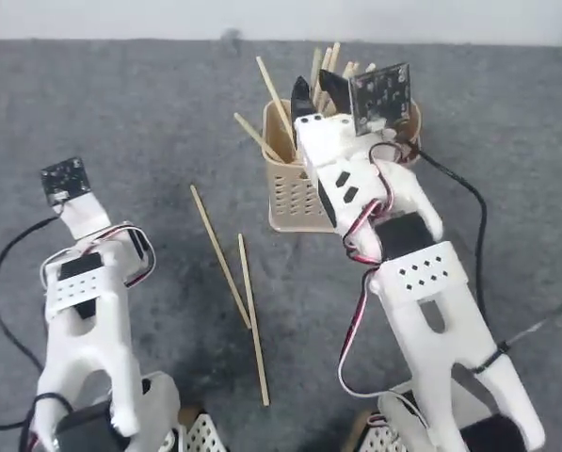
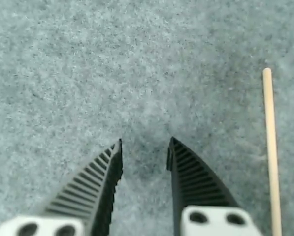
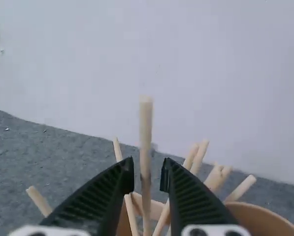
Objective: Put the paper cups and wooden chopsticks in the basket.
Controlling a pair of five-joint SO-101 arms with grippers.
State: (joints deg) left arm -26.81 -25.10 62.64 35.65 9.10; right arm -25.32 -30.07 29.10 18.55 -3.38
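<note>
Loose chopsticks (image 1: 222, 256): two lie flat between the arms. They are light, stiff, smooth wood, best pinched near mid-length.
Basket (image 1: 290, 193): holds more sticks, standing.
Right gripper (image 3: 147, 169): above the basket, fingers narrowly parted around an upright chopstick (image 3: 146, 128), apparently not clamping it.
Left gripper (image 2: 146, 145): fingers apart, empty.
Worktop (image 1: 120, 113): grey, felt-like, so sticks should not roll.
Room: plain white wall (image 3: 211, 59).
</note>
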